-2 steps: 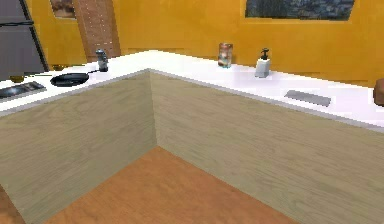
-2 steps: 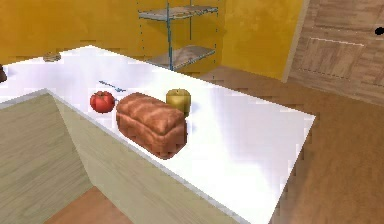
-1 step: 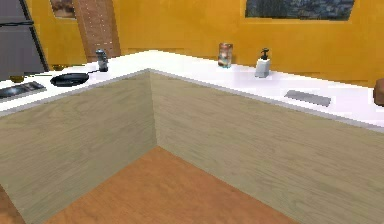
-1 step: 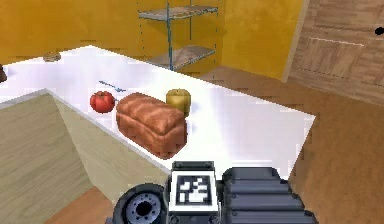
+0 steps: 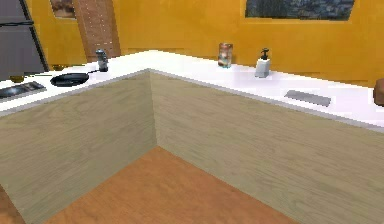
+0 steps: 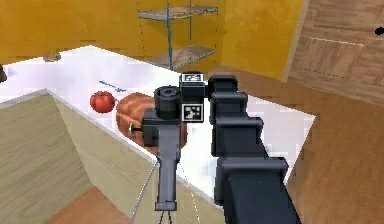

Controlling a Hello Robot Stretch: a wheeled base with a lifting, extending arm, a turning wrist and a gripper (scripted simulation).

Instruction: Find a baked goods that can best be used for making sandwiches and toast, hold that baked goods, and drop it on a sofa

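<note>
Yellow walls back an L-shaped desk (image 5: 190, 72) in the forward view, its top white and smooth, its fronts pale wood grain over a warm plank floor. On the left run lie a flat black pan (image 5: 68, 78) and a small can (image 5: 102, 60). On the right run stand a jar (image 5: 225, 54) and a pump bottle (image 5: 263, 64), with a thin grey slab (image 5: 307, 97) lying nearer. At the view's right edge peeks a brown, rounded sliver of something other than the loaf.

Turning to the arm side view, the same white desk crosses the picture, with a wire shelf (image 6: 180, 35) and wood panelling beyond. The arm (image 6: 245, 160), dark, square and ribbed, reaches out over the top. The end effector (image 6: 160, 125) hangs at its far end, matte black. The loaf (image 6: 130, 114) lies on the desk close to the near edge, just left of and partly behind the dark body, crust-brown and domed. Its long axis seems to run across the picture. A glossy red fruit (image 6: 101, 101) sits just left of it.

With the loaf behind it, I cannot tell how the fingers are set or whether they hold anything. The coming move likely turns on a small shift toward the view's left.
</note>
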